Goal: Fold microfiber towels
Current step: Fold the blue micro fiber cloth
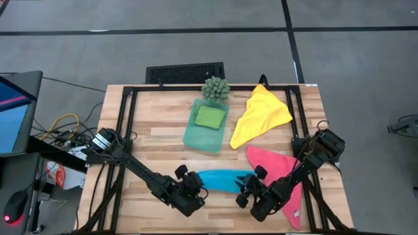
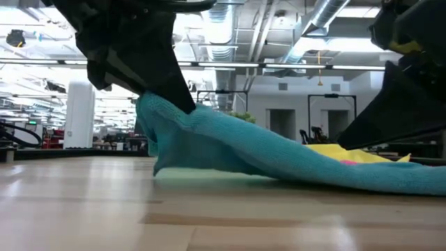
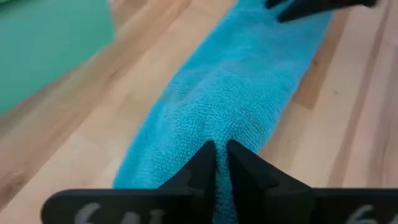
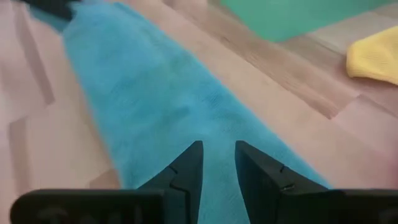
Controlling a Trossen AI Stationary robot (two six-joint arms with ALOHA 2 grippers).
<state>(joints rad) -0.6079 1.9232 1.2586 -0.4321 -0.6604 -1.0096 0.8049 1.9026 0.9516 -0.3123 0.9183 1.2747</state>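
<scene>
My left gripper (image 3: pixel 216 163) is pinched on one end of the blue towel (image 1: pixel 222 180), which lies stretched along the table's (image 1: pixel 163 134) front edge. My right gripper (image 4: pixel 217 163) is partly open over the other end, beside the pink towel (image 1: pixel 277 164).

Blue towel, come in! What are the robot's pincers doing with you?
Left pincer shut on blue towel, one end. Right pincer partly open over the other end. Towel stretched between them, low over the table. Nothing in the way.
</scene>
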